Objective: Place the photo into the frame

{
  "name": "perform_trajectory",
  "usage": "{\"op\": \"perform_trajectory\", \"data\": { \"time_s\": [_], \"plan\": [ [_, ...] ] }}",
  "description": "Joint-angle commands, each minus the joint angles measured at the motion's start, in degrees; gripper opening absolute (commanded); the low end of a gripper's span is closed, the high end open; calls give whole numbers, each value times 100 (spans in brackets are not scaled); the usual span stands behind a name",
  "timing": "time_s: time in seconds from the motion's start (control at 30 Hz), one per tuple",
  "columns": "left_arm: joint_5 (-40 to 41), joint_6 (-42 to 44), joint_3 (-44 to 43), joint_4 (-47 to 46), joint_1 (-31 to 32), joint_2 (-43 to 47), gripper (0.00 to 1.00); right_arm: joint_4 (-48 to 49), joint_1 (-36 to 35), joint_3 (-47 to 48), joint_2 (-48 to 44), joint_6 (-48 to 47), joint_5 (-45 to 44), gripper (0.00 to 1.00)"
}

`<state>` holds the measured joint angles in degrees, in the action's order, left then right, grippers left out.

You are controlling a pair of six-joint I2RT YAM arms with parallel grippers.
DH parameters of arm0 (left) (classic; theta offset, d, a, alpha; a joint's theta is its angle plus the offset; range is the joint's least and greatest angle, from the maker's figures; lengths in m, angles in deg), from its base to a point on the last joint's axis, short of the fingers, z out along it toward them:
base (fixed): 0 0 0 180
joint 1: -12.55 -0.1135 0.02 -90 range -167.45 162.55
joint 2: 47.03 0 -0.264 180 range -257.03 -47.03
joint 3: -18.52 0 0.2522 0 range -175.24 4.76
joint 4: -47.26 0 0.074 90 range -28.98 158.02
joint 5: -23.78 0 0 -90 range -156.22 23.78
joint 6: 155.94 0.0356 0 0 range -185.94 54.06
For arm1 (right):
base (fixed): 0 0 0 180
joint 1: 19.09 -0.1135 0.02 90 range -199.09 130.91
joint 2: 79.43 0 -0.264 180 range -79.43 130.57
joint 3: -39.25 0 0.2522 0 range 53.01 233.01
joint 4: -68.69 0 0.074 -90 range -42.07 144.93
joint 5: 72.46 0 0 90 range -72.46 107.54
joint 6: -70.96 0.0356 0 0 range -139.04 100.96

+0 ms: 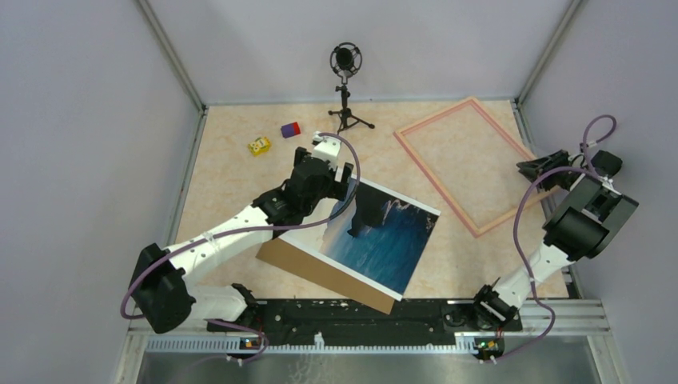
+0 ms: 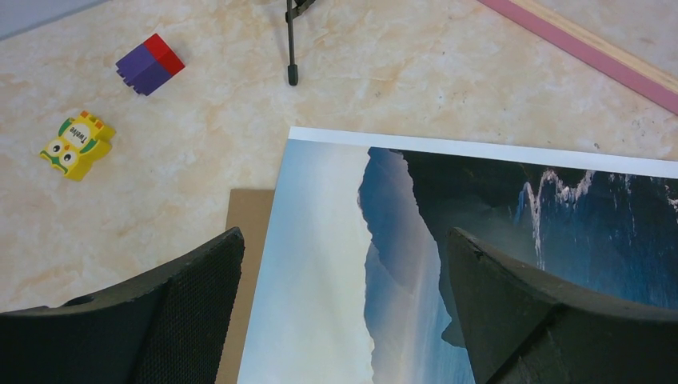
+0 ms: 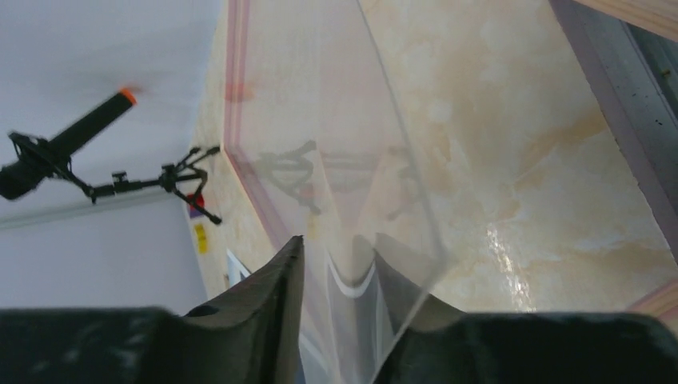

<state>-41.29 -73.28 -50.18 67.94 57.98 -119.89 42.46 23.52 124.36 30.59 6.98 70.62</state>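
Top external: photo (image 1: 384,236) lies picture side up mid-counter (image 1: 232,184), near the arms. It sits skewed on a brown board (image 1: 316,268) that sticks out at its left and near sides. Not in the frame (image 1: 436,117) yet; that lies flat at far right, well apart from the photo.

Left claw (image 1: 340,178) is over the photo's far-left corner. Left wrist view: released and spread wide, one finger (image 2: 192,304) over the board edge, the other over the print, nothing gripped. Likely lined up to pinch that corner, where the overhang gives an edge to grab.

Right claw (image 1: 534,170) is at the frame's right long side. Right wrist view: fingers narrowly apart with a clear pane (image 3: 360,120) running between them, tilted up off the counter. Can't tell if it's pinched or just let go. Probably there to steady or lift the glazing so the print can go in.

Yellow toy (image 2: 77,146), red-purple block (image 2: 149,63) and mic stand (image 1: 345,88) are at the far side, not in play.

Risk: thin paper may slide on the board.
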Motion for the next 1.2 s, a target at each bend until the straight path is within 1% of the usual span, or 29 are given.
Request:
{"op": "perform_trajectory", "data": {
  "time_s": [0.0, 0.07, 0.1, 0.2, 0.27, 0.37, 0.43, 0.53, 0.6, 0.67, 0.73, 0.83, 0.87, 0.97, 1.07, 1.1, 1.13, 1.17],
  "plan": [
    [-33, -62, -37, -176, 26, 166, 99, 1543, -142, -656, -129, 900, -383, 33],
    [-120, -104, -35, -192, 19, 147, 99, 2290, -318, -1040, -286, 1329, -710, 36],
    [-165, -128, -28, -202, 25, 123, 99, 2547, -388, -1227, -358, 1490, -944, 39],
    [-273, -221, -37, -192, 18, -16, 99, 3050, -446, -1824, -710, 1897, -1730, 47],
    [-308, -264, -60, -158, 21, -93, 99, 4133, -489, -2595, -1017, 2467, -2039, 51],
    [-377, -296, -97, -197, 16, -165, 99, 5475, -668, -3583, -1291, 3346, -2653, 52],
    [-492, -332, -113, -207, 11, -200, 99, 6240, -911, -3968, -1313, 3742, -2971, 53],
    [-545, -348, -118, -184, 17, -201, 99, 6556, -1164, -4384, -1445, 4113, -3633, 53],
    [-496, -340, -98, -180, 14, -157, 99, 6724, -1295, -4682, -1579, 4291, -3878, 54],
    [-459, -316, -79, -187, 18, -97, 99, 6492, -1376, -4890, -1818, 4341, -4057, 54],
    [-435, -294, -79, -178, 10, -46, 99, 5806, -1461, -4901, -2081, 4266, -4181, 56],
    [-444, -278, -70, -181, 15, 19, 99, 4011, -1594, -4473, -2447, 3968, -4388, 63],
    [-438, -278, -70, -177, 11, 43, 99, 3553, -1619, -4339, -2535, 3832, -4413, 65],
    [-445, -275, -71, -182, 17, 92, 99, 2188, -1698, -3954, -2785, 3335, -4541, 78],
    [-472, -286, -70, -173, 12, 129, 99, 1080, -1701, -3627, -2924, 2608, -4562, 86],
    [-479, -298, -70, -163, 18, 136, 99, 834, -1702, -3569, -3002, 2391, -4568, 87],
    [-479, -303, -70, -157, 14, 143, 99, 683, -1701, -3542, -3092, 2233, -4519, 91],
    [-491, -310, -70, -156, 14, 149, 99, 500, -1703, -3497, -3199, 2106, -4460, 93]
  ]
}}
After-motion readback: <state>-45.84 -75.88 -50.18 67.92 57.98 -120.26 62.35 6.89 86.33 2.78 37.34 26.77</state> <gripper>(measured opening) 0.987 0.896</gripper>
